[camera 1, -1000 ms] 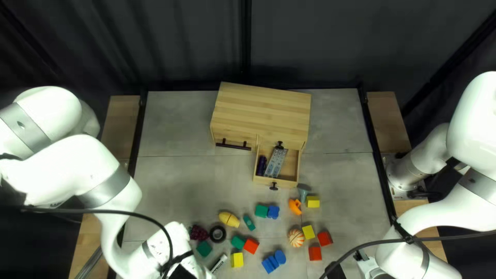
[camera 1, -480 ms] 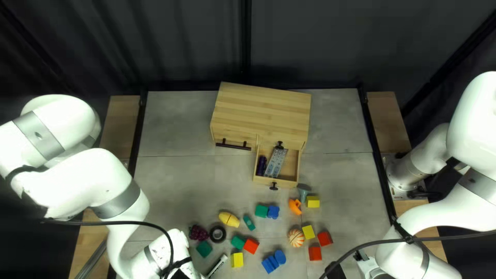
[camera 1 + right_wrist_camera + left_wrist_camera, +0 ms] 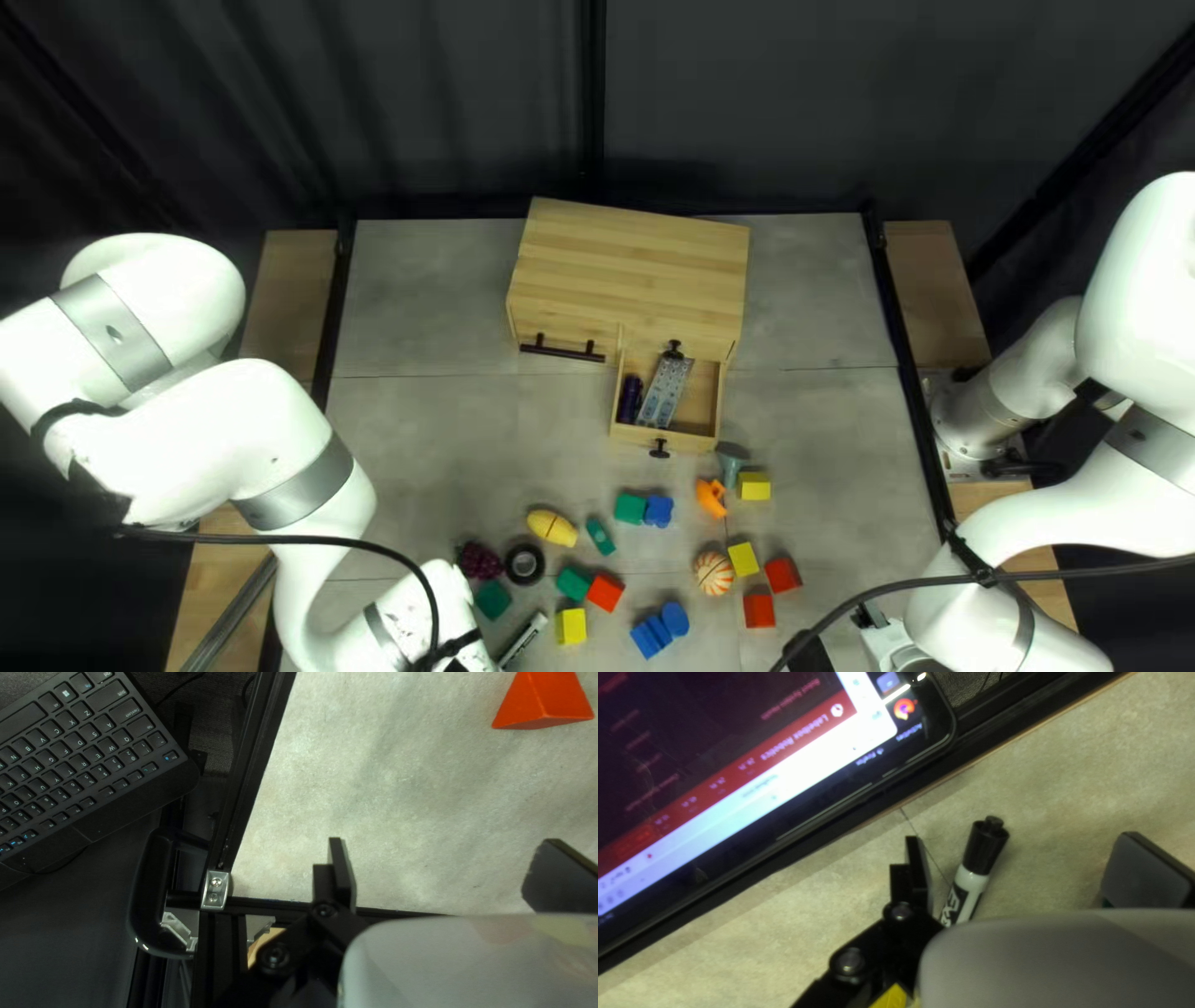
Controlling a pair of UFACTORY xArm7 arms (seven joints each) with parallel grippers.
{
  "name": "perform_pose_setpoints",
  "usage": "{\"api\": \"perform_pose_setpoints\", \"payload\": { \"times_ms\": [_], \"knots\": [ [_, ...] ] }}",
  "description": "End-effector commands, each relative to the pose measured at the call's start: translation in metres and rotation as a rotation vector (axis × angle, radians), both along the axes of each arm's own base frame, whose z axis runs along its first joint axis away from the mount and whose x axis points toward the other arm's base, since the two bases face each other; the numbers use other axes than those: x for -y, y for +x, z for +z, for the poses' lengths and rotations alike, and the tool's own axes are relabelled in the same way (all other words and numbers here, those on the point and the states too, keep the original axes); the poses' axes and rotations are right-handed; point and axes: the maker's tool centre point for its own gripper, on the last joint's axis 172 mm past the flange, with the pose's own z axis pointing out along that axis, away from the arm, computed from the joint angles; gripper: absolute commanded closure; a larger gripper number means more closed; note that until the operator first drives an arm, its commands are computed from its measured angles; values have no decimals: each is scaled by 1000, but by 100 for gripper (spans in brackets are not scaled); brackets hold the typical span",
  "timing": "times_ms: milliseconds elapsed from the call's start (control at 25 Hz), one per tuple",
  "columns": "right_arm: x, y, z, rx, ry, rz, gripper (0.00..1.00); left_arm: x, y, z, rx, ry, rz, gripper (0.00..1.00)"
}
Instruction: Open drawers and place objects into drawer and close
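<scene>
Well, both pairs of jaws stand apart over the grey table [image 3: 448, 436], dark curtain [image 3: 772, 100] beyond.

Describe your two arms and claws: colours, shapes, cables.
My left arm and right arm have smooth, rounded white segments with silver-grey bands; a thin black cable runs by each. The left claw and right claw have flat, dark fingers, and black links with round, silvery screws.

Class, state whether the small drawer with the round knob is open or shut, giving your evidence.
Open: the drawer juts from the cabinet, its inside showing.
</scene>
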Motion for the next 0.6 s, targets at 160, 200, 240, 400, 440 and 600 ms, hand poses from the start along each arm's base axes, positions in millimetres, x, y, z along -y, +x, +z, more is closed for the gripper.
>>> {"api": "perform_pose_setpoints", "payload": {
  "times_ms": [160,200,240,400,440,600],
  "knots": [
    [0,0,0,0,0,0,0,2,4,-3,7,8,-2,0],
    [0,0,0,0,0,0,0,3,6,-5,8,7,-5,0],
    [0,0,0,0,0,0,0,3,8,-7,10,7,-7,0],
    [0,0,0,0,0,0,0,4,14,-10,17,5,-15,0],
    [0,0,0,0,0,0,0,4,15,-10,19,5,-17,0],
    [0,0,0,0,0,0,0,3,17,-11,26,6,-22,0]
  ]
}}
